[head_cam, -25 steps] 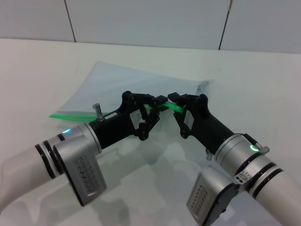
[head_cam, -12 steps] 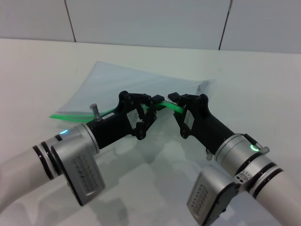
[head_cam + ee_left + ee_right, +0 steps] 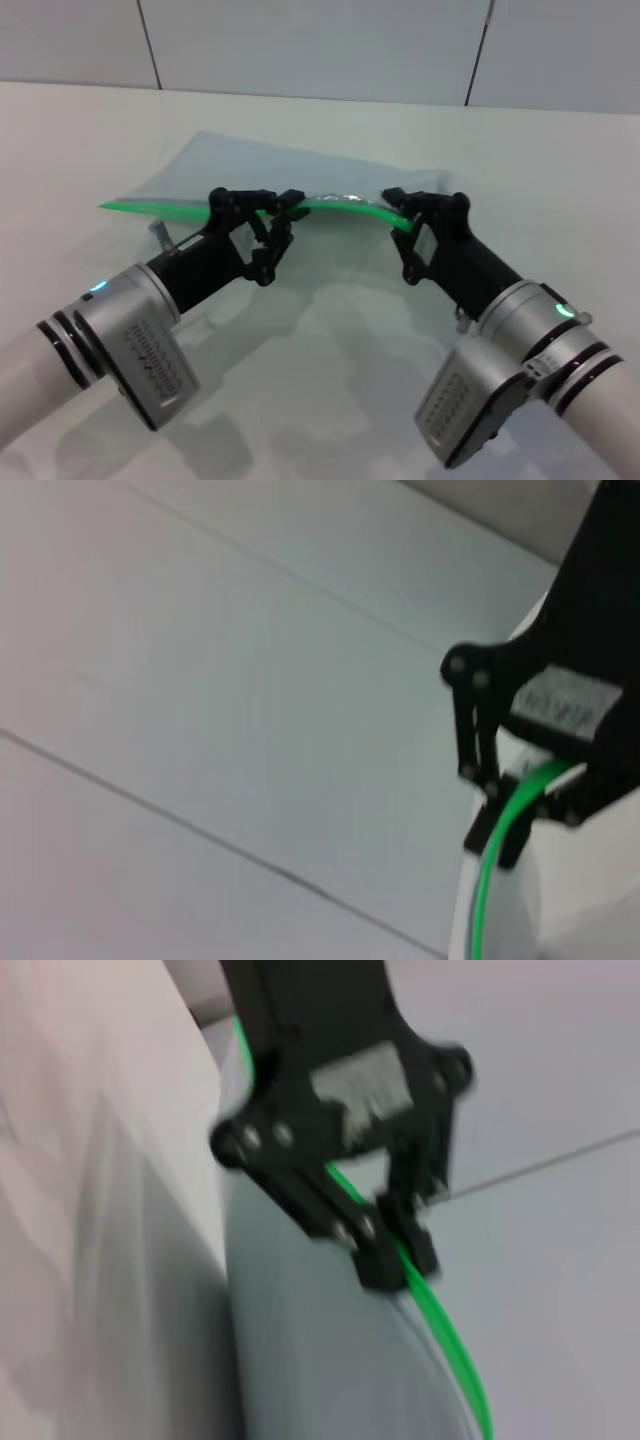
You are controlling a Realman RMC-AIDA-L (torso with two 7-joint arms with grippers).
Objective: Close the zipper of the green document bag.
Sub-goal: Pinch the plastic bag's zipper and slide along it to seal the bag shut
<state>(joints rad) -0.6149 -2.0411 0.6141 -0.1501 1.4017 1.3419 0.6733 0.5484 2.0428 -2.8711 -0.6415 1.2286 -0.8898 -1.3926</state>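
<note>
On the white surface [image 3: 80, 130] the green document bag [image 3: 300, 175] lies with its near long edge lifted off it. Along that edge runs the zipper [image 3: 345, 205], a bright green strip arching from the bag's left corner across to the right. The left claw [image 3: 283, 203] is clenched on the zipper about midway along, its dark fingers [image 3: 292, 197] pinching the strip. Farther right, well apart from it, the right claw [image 3: 400, 212] is clenched on the zipper's right end; the right wrist view shows it holding the strip [image 3: 500, 840].
</note>
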